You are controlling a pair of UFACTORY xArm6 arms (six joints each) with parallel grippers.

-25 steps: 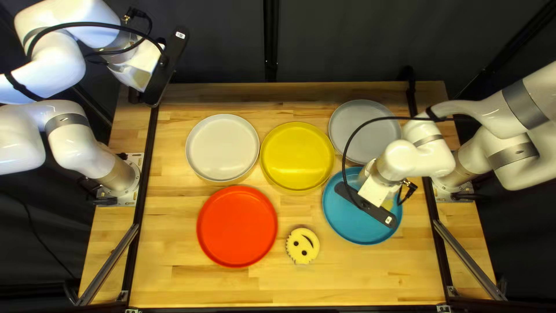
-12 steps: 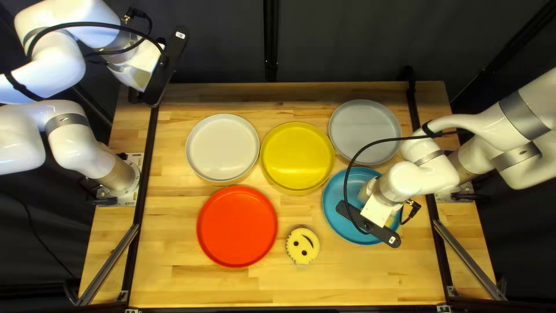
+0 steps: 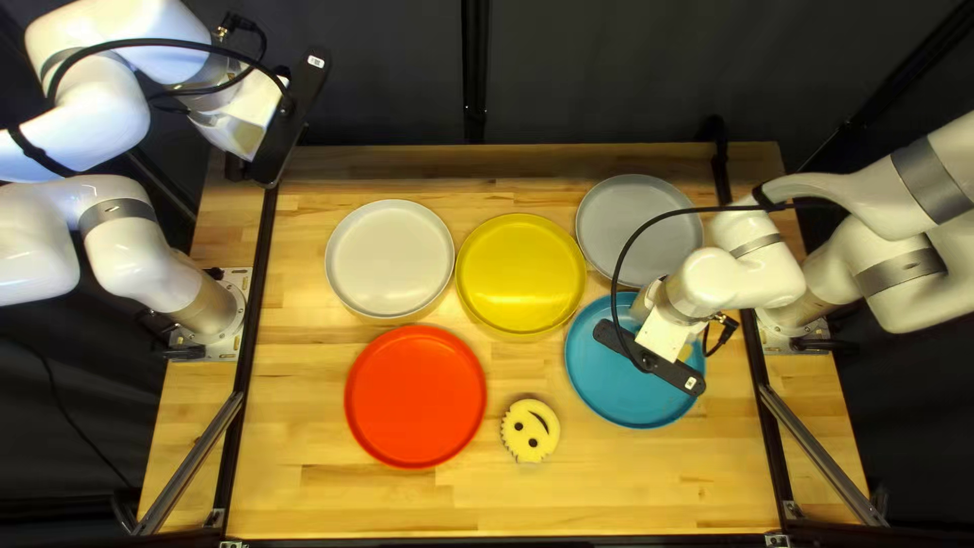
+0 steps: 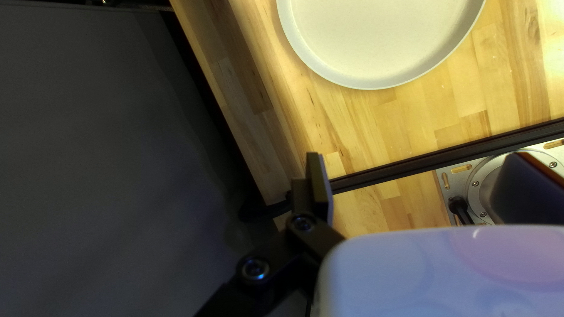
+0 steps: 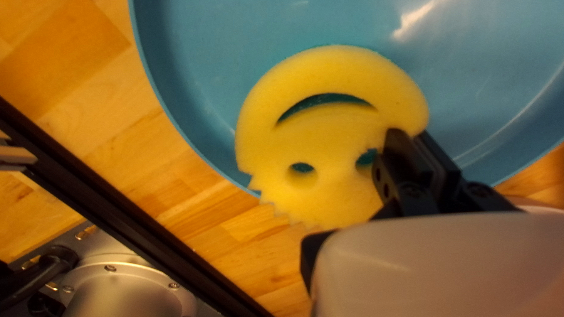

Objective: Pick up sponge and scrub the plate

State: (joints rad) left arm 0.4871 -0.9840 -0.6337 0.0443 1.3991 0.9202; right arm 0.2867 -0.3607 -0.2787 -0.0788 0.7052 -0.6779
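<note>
My right gripper (image 3: 665, 333) is over the blue plate (image 3: 621, 394). Seen from its wrist, the right gripper (image 5: 414, 138) pinches the edge of a yellow smiley sponge (image 5: 317, 132). This sponge lies flat over the blue plate (image 5: 202, 100) and overlaps its rim; whether it touches the plate I cannot tell. A second smiley sponge (image 3: 530, 429) rests on the table beside the red plate. At the far left corner my left gripper (image 3: 235, 167) is raised. In its wrist view the left gripper (image 4: 411, 170) stands open, one finger partly hidden, holding nothing visible.
A red plate (image 3: 416, 396), a white plate (image 3: 391, 258), a yellow plate (image 3: 520, 274) and a grey plate (image 3: 634, 228) stand on the wooden table (image 3: 335, 497). The grey plate is just beyond the blue one. A black cable loops beside my right gripper.
Over the blue plate my right gripper first moved toward the table's near edge, then back toward the far edge. My left arm and the plates have stayed still.
</note>
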